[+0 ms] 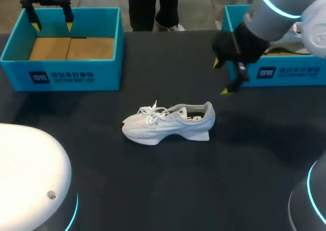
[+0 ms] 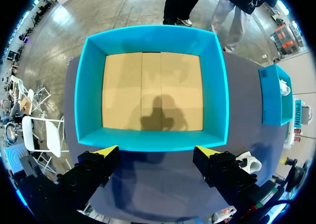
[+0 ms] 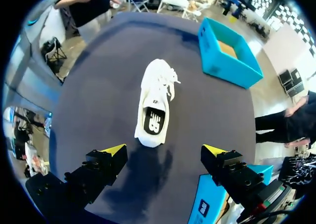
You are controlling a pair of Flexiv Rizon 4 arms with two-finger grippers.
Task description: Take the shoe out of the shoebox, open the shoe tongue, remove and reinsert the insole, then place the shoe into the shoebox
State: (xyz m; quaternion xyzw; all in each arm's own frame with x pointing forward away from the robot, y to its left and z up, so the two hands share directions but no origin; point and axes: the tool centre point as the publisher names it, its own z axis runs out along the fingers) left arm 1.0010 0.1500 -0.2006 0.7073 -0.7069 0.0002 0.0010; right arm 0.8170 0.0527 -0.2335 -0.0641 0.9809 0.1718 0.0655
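Dark table (image 1: 153, 190) is filling the head view; clock bearings are being read there, with the shoe at the dial's centre.

- Left shoebox (image 1: 61, 78), teal, is sitting at 10 o'clock with its tan cardboard floor (image 2: 153, 91) bare. A gripper shadow is falling on that floor in the left wrist view.
- Right shoebox (image 1: 285, 73) is sitting at 2 o'clock. The picture's edge is cutting it off and the right arm (image 1: 277, 12) is covering much of it. Something white is lying inside, too hidden to name.
- White rounded housing (image 1: 25, 175) is masking the table at 8 o'clock. A grey one (image 1: 310, 200) is doing the same at 4 o'clock.
- Shoe (image 1: 168, 123), white, is standing on its sole out on the table, well apart from both boxes. Its toe is pointing to 9 o'clock, its heel to 3, and its laces are lying loose. In the right wrist view the shoe (image 3: 155, 105) is showing a dark insole patch through its opening, just ahead of the fingers.
- Left gripper (image 1: 52, 25) is hanging over the left shoebox's 12 o'clock rim, fingers spread and gripping nothing. Its arm is running out of view.
- Right gripper (image 1: 220, 77) is hanging at 2 o'clock, between the heel and the right shoebox's near corner, fingers spread and gripping nothing.

Bare table is lying open all round the shoe. A gap between the boxes is running to the far edge at 12 o'clock.
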